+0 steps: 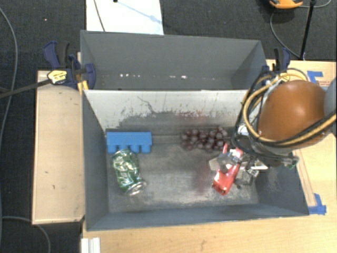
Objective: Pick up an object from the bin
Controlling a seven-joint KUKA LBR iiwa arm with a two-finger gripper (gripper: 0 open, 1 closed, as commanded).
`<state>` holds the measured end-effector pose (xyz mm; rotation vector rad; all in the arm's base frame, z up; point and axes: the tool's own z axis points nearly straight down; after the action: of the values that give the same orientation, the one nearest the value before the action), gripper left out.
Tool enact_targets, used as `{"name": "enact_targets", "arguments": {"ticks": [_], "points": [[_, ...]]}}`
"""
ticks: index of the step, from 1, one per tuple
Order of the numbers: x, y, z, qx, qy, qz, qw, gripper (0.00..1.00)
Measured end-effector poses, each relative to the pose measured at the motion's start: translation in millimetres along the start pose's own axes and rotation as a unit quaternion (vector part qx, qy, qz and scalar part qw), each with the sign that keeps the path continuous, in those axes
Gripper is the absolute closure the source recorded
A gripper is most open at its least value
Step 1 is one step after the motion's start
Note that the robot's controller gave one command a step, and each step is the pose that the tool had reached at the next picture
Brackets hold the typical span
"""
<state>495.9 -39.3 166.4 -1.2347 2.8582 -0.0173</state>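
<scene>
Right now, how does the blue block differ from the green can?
The blue block is one colour and angular, with notches along one edge; the green can is patterned, rounded and looks dented. The block lies crosswise farther back; the can lies on its side in front of it, pointing forward. Both sit in the left part of the bin.

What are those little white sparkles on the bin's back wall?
In the camera view, they look like lamp glare on the grey metal bin; the green can glints too, and the floor looks darker under the arm.
</scene>
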Motion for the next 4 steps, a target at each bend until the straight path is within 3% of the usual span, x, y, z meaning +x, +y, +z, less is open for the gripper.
{"name": "enact_targets", "arguments": {"ticks": [4], "points": [[0.0, 0.2, 0.1, -0.001, 0.0004, 0.004, 1.0000, 1.00]]}}
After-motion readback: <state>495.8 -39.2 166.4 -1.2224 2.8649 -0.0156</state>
